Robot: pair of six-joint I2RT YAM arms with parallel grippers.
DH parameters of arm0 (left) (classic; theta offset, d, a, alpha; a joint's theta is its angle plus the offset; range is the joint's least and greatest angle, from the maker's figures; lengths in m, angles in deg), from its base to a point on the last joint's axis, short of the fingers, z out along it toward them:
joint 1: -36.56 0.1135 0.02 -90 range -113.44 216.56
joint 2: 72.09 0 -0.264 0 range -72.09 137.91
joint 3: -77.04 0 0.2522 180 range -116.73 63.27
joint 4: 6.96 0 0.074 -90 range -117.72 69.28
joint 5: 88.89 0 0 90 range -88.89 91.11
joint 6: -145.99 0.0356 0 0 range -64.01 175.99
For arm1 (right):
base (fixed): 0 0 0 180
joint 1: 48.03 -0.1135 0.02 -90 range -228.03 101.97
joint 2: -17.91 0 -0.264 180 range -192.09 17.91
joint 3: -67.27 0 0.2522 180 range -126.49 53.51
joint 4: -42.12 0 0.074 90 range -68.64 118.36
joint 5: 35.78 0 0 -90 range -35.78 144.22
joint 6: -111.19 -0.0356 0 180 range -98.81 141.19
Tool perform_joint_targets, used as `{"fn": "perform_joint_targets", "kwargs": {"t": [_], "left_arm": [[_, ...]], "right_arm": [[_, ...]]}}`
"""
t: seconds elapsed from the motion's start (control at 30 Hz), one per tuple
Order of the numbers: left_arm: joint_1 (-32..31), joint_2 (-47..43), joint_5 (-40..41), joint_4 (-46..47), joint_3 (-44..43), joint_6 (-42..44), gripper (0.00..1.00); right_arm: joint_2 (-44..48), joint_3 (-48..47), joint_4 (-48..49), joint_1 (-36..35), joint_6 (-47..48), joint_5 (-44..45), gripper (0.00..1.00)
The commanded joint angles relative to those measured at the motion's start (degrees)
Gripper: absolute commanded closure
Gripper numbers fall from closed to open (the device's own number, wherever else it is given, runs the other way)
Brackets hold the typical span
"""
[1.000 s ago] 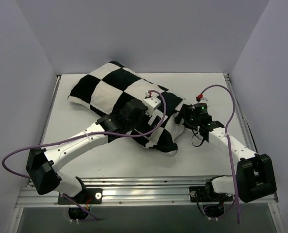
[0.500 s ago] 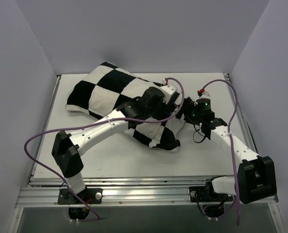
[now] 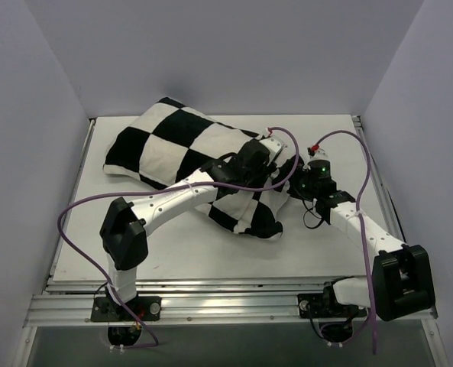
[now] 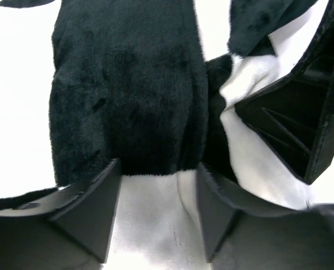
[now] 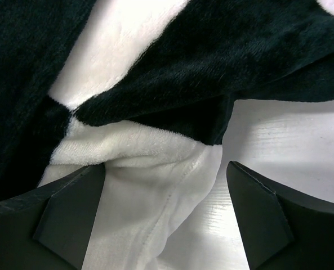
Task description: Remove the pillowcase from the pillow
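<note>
The black and white checkered pillowcase (image 3: 165,145) lies diagonally across the table, stuffed and plump. The pillow is hidden inside it in the top view. My left gripper (image 3: 250,173) reaches across onto the case's near right end. In the left wrist view its jaws (image 4: 158,169) stand partly apart, with white plush of the pillowcase (image 4: 127,84) filling the gap. My right gripper (image 3: 293,186) sits at the same end, wide open (image 5: 167,169). A fold of the pillowcase (image 5: 212,73) lies by its left finger. Smoother white seamed cloth (image 5: 155,225) shows under it; I cannot tell whether that is the pillow.
The white table (image 3: 173,252) is walled on the left, back and right. A metal rail (image 3: 226,294) runs along its near edge by the arm bases. Purple cables (image 3: 66,222) loop off both arms. The right gripper's black finger (image 4: 296,124) shows close by in the left wrist view.
My left arm has swung right along the pillowcase to its near right end, and its jaws have narrowed. The right gripper has shifted only slightly and stays open.
</note>
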Motion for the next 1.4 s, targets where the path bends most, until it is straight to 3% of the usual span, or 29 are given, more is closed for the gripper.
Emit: {"fn": "perform_joint_targets", "kwargs": {"t": [0.0, 0.27, 0.47, 0.7, 0.87, 1.07, 1.37], "left_arm": [[-0.2, 0.0, 4.9, -1.5, -2.7, 0.6, 0.39], [0.9, -3.0, 8.9, -2.6, -0.8, 1.3, 0.83], [2.0, -5.5, 13.9, -3.3, 1.3, -0.9, 0.85], [2.4, -7.6, 7.5, -0.9, 5.5, -5.1, 0.86], [2.5, -7.8, 5.3, 0.8, 7.2, -7.5, 0.86], [2.8, -8.1, 4.0, 1.2, 6.5, -8.9, 0.86], [5.3, -9.0, 2.2, 2.3, 8.8, -12.2, 0.86]], "right_arm": [[-2.0, 2.1, 2.9, 0.1, -0.4, -1.6, 0.16], [-5.5, 4.9, 4.0, 2.7, -0.5, -0.7, 0.16], [-3.3, 3.7, 0.6, 3.2, 0.7, 1.8, 0.16], [4.6, -2.6, -6.1, 1.2, 2.0, 1.2, 0.16], [8.7, -9.1, -8.7, -5.2, 0.8, 2.3, 0.16], [3.9, -14.6, -7.2, -9.7, -1.7, 3.3, 0.17], [-6.7, -9.9, 0.5, -13.3, -2.6, 5.4, 0.22]]}}
